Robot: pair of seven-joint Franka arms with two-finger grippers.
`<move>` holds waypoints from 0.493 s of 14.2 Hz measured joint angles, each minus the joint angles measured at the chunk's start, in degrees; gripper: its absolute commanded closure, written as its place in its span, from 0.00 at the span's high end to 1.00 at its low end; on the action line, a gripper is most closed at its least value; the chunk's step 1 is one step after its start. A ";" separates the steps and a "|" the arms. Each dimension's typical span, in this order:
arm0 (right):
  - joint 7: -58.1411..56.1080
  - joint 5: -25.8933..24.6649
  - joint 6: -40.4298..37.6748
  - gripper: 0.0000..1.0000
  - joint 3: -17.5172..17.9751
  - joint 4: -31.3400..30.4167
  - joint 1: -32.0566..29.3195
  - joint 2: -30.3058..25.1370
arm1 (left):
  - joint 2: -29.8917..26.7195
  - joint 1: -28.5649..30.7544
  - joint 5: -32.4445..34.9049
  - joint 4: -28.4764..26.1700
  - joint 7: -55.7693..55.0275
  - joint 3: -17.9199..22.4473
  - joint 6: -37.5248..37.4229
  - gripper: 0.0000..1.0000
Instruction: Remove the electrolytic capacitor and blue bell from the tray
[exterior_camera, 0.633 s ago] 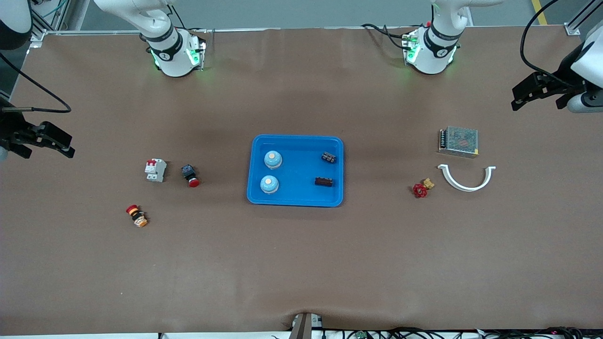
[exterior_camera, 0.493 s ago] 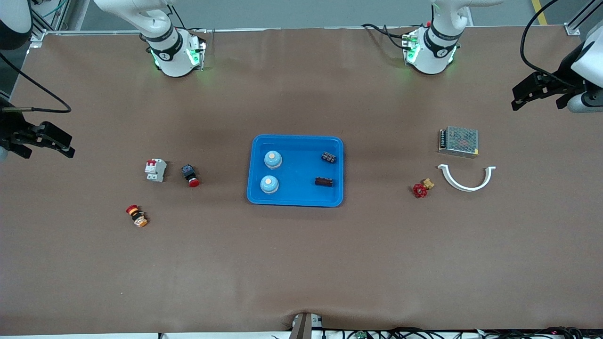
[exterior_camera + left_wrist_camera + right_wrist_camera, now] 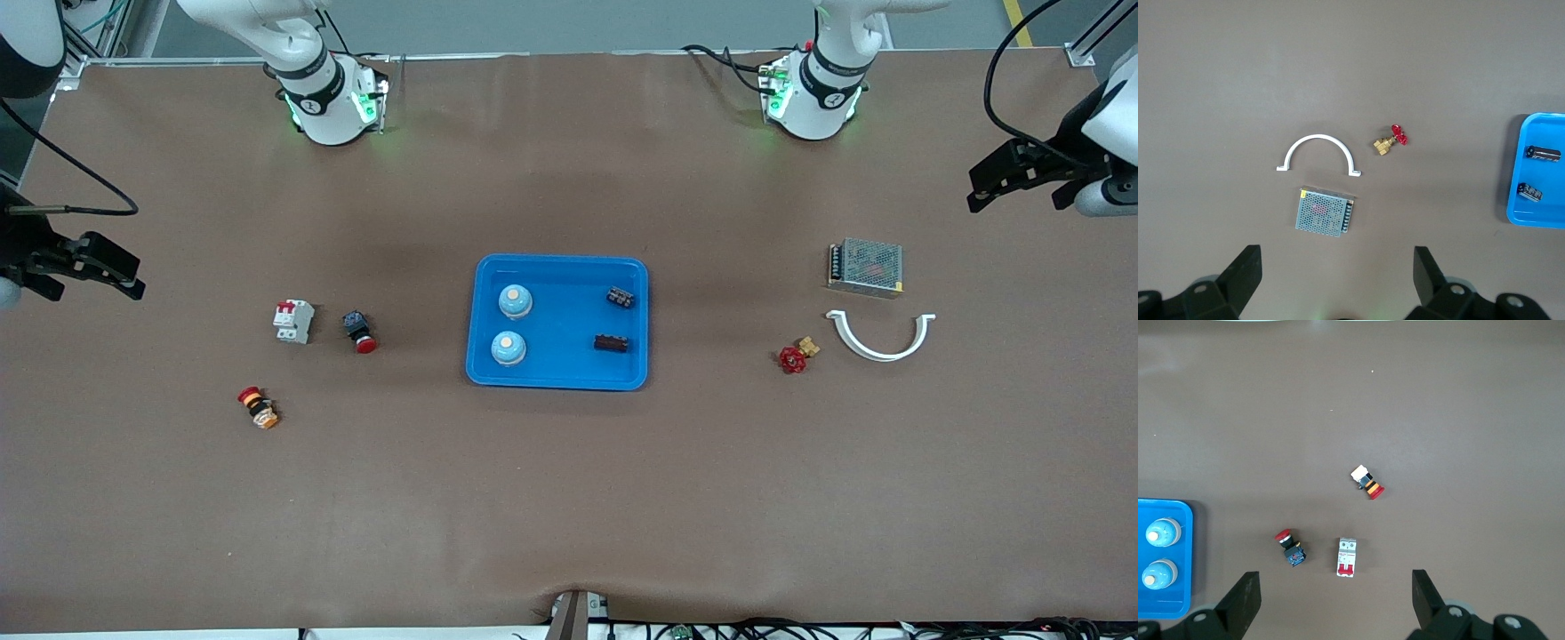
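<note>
A brown tabletop (image 3: 569,498) fills the scene, with the two arm bases along its edge farthest from the front camera. At its middle lies a blue tray (image 3: 558,378) holding the task's things: two pale-blue bells and two dark capacitors. The bells sit toward the right arm's end of the tray — one bell (image 3: 515,300) farther from the camera, the other bell (image 3: 508,348) nearer. The capacitors lie toward the left arm's end: one capacitor (image 3: 620,297) farther, the other capacitor (image 3: 611,343) nearer.

Toward the right arm's end of the tabletop lie a white circuit breaker (image 3: 293,321), just beside it a red-capped push button (image 3: 359,332), and nearer the camera a red-and-yellow switch (image 3: 258,407). Toward the left arm's end lie a red-handled brass valve (image 3: 797,355), a white curved bracket (image 3: 880,336), and a metal-mesh power supply (image 3: 866,266) farther from the camera than the bracket.

The left gripper (image 3: 1013,173) hangs over the tabletop's left-arm end, fingers (image 3: 1238,277) spread wide and empty. The right gripper (image 3: 93,262) hangs over the right-arm end — its fingers (image 3: 1241,600) likewise spread, holding nothing.
</note>
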 measured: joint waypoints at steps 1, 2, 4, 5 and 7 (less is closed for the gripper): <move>0.00 0.00 0.00 1.00 0.00 0.00 0.00 0.13 | 1.01 -0.10 0.00 0.45 0.00 -0.03 0.00 1.00; 0.00 0.00 0.00 1.00 -0.01 0.01 0.00 0.21 | 1.93 -0.21 0.00 0.66 0.00 -0.10 -0.01 1.00; 0.00 0.00 0.01 1.00 -0.01 0.03 0.00 0.27 | 3.79 -0.52 0.00 0.62 0.00 -0.54 -0.37 1.00; 0.00 0.00 0.01 1.00 -0.02 0.06 -0.01 0.27 | 4.81 -0.91 0.00 0.50 0.00 -1.02 -0.70 1.00; 0.00 0.00 0.01 1.00 -0.06 0.07 -0.02 0.29 | 7.18 -1.96 0.00 0.17 0.00 -2.40 -0.93 1.00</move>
